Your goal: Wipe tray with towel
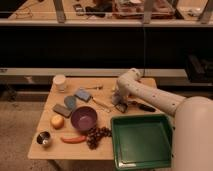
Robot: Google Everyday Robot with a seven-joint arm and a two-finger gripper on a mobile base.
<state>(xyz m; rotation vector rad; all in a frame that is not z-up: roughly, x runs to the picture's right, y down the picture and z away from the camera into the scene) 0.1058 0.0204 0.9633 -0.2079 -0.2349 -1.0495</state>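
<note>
Currently | end effector low over table centre, grip state cannot be told | towel apart, beside blue sponge | green tray unwiped; nothing done yet

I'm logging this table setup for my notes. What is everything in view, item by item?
tray: one, green, front right of the table
towel: one, pale blue-grey, left part, between sponge and block
sponge: one, blue, behind the bowl
block: one, dark grey, left of the bowl
bowl: one, purple, middle
cup: one, white, back left corner
round fruit: one, yellow-orange, left of the bowl
metal cup: one, silver, front left
carrot-like piece: one, orange-red, front edge
grapes: one bunch, dark, in front of the bowl
table: one, wooden
arm: one, white, reaching in from the right
end effector: one, pale grey, low behind the tray
</note>
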